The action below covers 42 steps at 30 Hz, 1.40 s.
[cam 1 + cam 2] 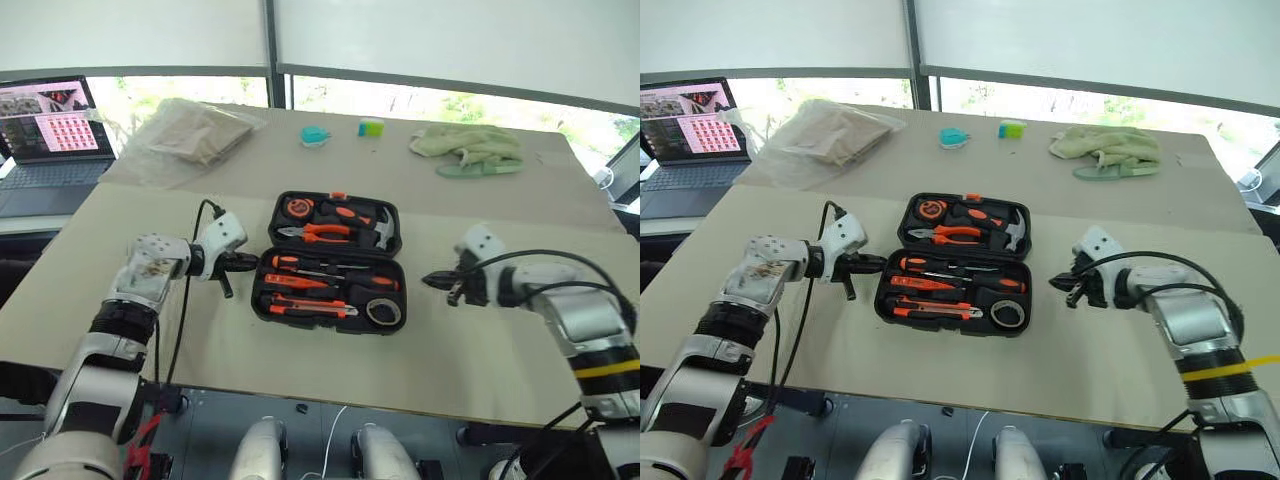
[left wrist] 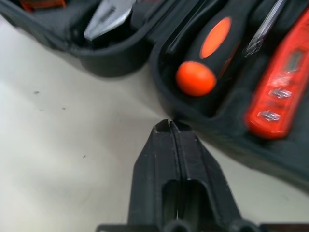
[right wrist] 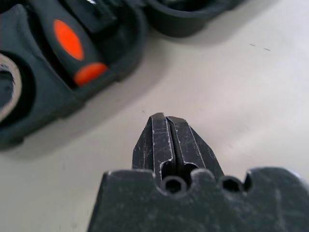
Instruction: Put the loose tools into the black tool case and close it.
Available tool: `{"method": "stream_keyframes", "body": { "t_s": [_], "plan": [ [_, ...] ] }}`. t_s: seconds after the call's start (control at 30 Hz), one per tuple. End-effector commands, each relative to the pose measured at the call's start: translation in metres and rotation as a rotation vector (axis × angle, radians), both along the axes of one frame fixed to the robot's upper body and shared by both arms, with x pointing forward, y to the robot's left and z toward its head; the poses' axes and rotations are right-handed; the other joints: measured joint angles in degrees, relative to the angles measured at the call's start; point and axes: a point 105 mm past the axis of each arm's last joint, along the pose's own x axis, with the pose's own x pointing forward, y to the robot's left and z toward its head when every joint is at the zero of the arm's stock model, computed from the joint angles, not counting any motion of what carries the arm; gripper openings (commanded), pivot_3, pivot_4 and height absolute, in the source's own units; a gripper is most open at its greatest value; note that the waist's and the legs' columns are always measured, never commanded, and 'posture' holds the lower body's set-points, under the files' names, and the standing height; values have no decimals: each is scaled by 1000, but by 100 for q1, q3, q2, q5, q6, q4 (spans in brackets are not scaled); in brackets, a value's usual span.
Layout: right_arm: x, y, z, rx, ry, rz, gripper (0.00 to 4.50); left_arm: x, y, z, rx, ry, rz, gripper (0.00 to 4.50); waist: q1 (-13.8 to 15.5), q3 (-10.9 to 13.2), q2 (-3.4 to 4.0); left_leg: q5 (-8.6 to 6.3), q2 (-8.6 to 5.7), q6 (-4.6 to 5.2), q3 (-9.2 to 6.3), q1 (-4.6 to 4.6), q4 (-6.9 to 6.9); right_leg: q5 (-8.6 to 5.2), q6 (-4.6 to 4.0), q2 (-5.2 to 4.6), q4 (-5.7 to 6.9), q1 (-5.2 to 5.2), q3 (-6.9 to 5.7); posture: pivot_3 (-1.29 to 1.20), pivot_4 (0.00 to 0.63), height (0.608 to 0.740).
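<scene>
Tool case (image 1: 333,262), black, lies open in the middle of the surface (image 1: 480,350), with screwdrivers (image 1: 305,265), utility knife (image 1: 310,305) and tape roll (image 1: 382,313) in its near half. Left claw (image 1: 250,263) sits pressed together, empty, just beside the case's left edge. Right claw (image 1: 432,280), also pressed together and empty, hovers near its right side.

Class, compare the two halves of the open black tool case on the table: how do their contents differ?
The near half holds screwdrivers, a utility knife and a grey tape roll; the far half holds pliers, a hammer and a tape measure. Both lie open and flat, with orange-and-black tools in moulded slots.
</scene>
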Motion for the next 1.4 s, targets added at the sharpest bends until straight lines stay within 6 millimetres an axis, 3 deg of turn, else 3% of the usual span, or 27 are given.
{"method": "stream_keyframes", "body": {
  "t_s": [0.03, 0.2, 0.4, 0.63, 0.77, 0.87, 1.0, 1.1, 1.17, 1.4],
  "plan": [
    [7, 19, 17, -14, -68, 97, 0, -3, -25, 13, -26, -16, -107, 30, 12, 0, 0, 0, 0, 0, 0, -1, 0, 0, 0, 0, 0, 0, 0, 0, 150, 740],
    [-13, 44, 18, -10, -55, 278, 0, -24, -41, 17, -50, 6, -266, 30, 23, 1, -2, -1, -2, 0, -2, -9, 1, 2, 3, -4, -6, 0, -4, 0, 150, 740],
    [-50, 49, 12, -25, 21, 392, 0, -52, -47, 16, -19, 36, -418, 30, 28, 1, -1, -5, 0, 0, -9, -21, -1, 2, 3, -3, -4, -11, -9, 0, 150, 740],
    [-85, 41, -1, -38, 59, 376, 0, -78, -25, -3, 86, 95, -450, 30, 19, 1, -1, -5, 2, -1, -9, -18, 0, 2, 2, -2, -4, -8, -10, 0, 150, 740],
    [-75, 17, 0, -92, -10, 206, 0, -69, 2, -8, 114, 150, -264, 30, 19, 1, -1, -5, 3, -1, -10, -12, 3, 2, 2, -2, -2, -3, -8, 0, 150, 740],
    [-73, -1, 7, -89, -17, 104, 0, -70, 20, -5, 102, 217, -161, 709, 3, 1, -1, -5, 3, -1, -8, -1, 10, 2, 2, -3, 7, 4, -8, 0, 150, 740],
    [-79, -26, 25, -2, 34, -4, 1158, -56, 43, 15, -35, 302, 56, 2191, -10, 1, -2, -5, 6, -2, -9, 12, 12, -1, -3, 3, 34, 4, -6, 0, 150, 740],
    [-66, -31, 37, 156, 85, -109, 2166, -37, 37, 29, -223, 433, 184, 3317, -28, 2, -4, -2, 8, -4, -12, 16, 18, -2, -4, 8, 44, 5, -6, 0, 150, 740],
    [-59, -28, 40, 237, 124, -141, 2179, -29, 29, 32, -285, 489, 228, 3973, -42, 4, -7, -2, 8, -5, -13, 14, 41, -2, -3, 8, 59, 7, -6, 0, 150, 740],
    [-27, -5, 34, 406, 264, -216, 2179, -14, -10, 23, -305, 577, 232, 3973, -76, 4, -8, -3, 2, -3, -20, 3, 48, -2, -2, 6, 69, -1, -5, 0, 150, 740]
  ]
}}
